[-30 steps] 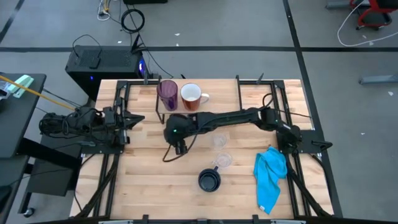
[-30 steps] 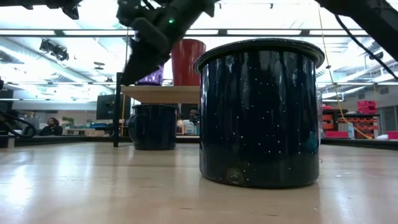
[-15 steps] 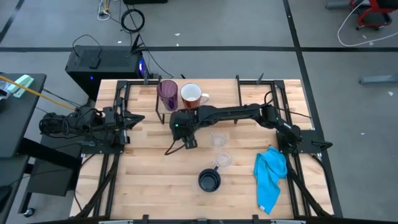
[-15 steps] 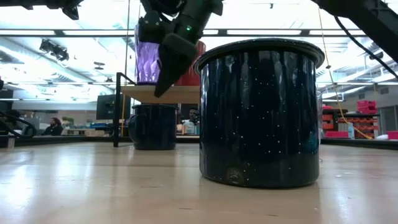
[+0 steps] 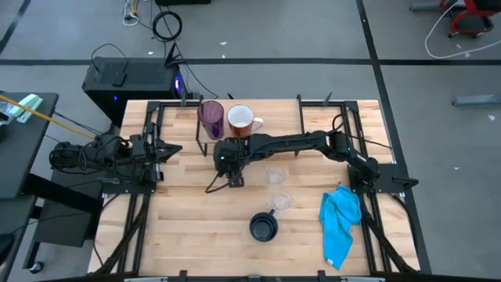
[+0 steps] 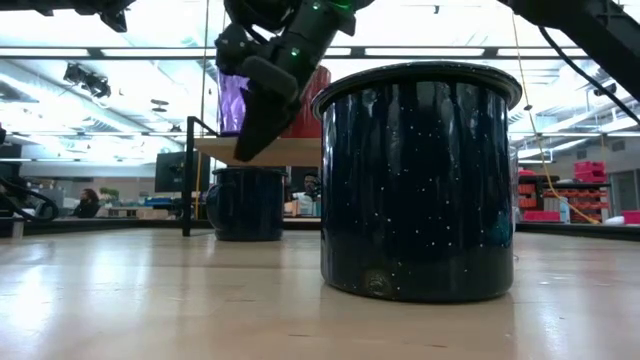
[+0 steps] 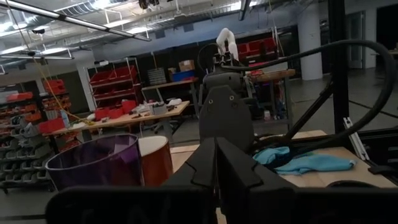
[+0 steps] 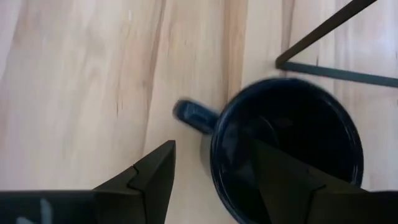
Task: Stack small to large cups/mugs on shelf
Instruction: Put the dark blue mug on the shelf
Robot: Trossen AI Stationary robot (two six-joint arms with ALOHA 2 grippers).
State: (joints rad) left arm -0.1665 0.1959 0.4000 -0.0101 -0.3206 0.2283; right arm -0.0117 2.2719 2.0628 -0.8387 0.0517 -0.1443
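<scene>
Right gripper [image 8: 211,168] jaws spread open, empty, hovering over dark navy handled mug [image 8: 286,146] on wooden tabletop [image 5: 180,211]. Left gripper [image 7: 214,171] parked at left edge, jaws closed, empty.

I see the purple tumbler [image 5: 210,116] and orange mug [image 5: 240,121] upright on the shelf [image 6: 262,150]; navy mug [image 5: 264,228] and two glasses [image 5: 275,176] sit on the bench.

Bright overhead striplights; low view backlit; wrist view blurred.
</scene>
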